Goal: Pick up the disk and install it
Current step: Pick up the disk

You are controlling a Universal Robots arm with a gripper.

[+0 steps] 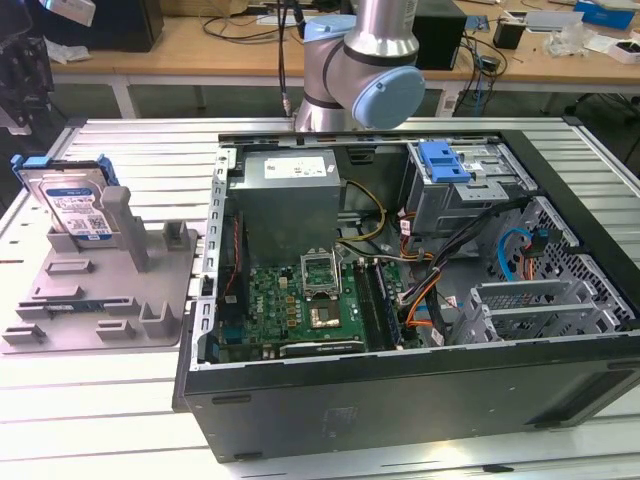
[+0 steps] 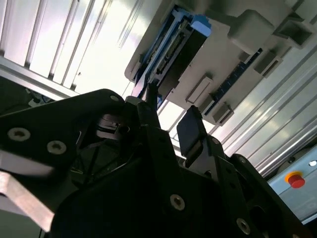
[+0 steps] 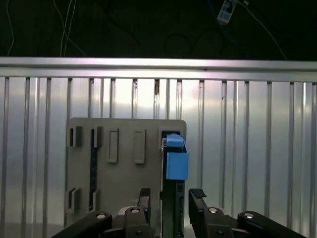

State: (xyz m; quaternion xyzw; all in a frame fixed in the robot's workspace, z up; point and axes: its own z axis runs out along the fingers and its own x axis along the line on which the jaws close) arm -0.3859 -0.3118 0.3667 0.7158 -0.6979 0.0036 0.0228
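Disk (image 1: 75, 205) is propped on edge in grey holder (image 1: 110, 300) at exterior view's left, beside computer case (image 1: 400, 400). Gripper (image 3: 171, 192) is spread wide & empty, disk lined up btwn fingers (image 3: 144, 198) in first wrist view. If closed off-centre, only a blue rail could be nipped & disk tipped or dropped.

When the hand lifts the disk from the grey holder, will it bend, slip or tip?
The disk has a metal body, so it is probably stiff and fairly heavy for its size. It stands on edge in the holder, so a sideways push might tip it. Its blue rails look smooth, perhaps slippery.
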